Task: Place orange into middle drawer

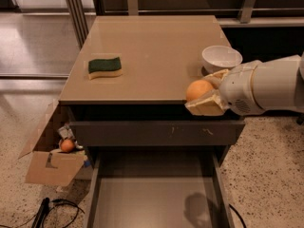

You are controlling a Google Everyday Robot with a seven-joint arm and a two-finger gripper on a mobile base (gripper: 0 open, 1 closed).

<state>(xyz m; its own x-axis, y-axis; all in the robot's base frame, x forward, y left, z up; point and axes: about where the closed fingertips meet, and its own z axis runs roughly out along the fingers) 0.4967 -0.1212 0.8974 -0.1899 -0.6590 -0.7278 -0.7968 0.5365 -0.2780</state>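
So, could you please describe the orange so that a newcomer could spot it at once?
Find the tan-topped cabinet, then its front right edge, just in front of the white bowl. There the gripper holds the orange. It is bigger and paler than the small fruit in the cardboard box on the floor.
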